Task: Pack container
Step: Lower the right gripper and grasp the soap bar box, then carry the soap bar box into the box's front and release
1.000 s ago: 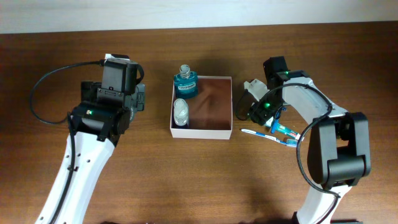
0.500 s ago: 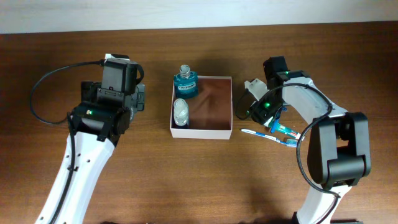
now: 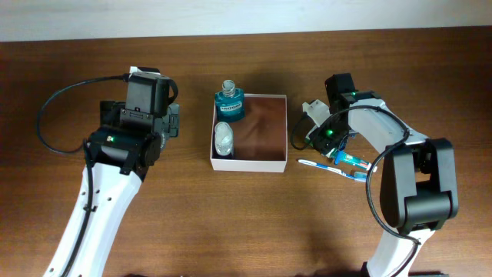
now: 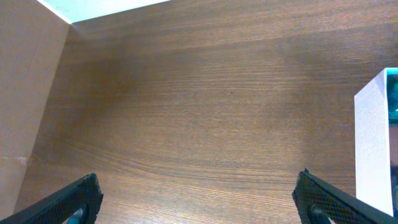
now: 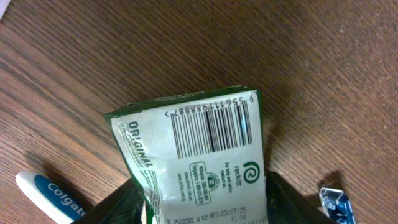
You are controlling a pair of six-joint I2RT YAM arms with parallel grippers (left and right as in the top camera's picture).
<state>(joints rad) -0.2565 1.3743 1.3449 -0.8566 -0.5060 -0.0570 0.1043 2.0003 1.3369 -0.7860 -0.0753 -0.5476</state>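
The container (image 3: 250, 163), a square white-walled box with a reddish-brown inside, sits mid-table. A teal mouthwash bottle (image 3: 228, 104) stands in its far left corner, with a small clear-white item (image 3: 223, 138) lying in front of it. My right gripper (image 3: 319, 137) is just right of the container, closing on a green-and-white soap packet (image 5: 199, 137) with a barcode, resting on the table. The packet also shows in the overhead view (image 3: 301, 135). My left gripper (image 3: 174, 121) is open and empty over bare wood left of the container, whose white wall (image 4: 373, 143) shows in the left wrist view.
A blue-and-white Colgate toothbrush lies on the table right of the container, below my right gripper. Its end shows in the right wrist view (image 5: 46, 193), with a blue item (image 5: 336, 202) at the lower right.
The right arm has stayed beside the container's right wall with its gripper closing on the packet. The left arm has not moved.
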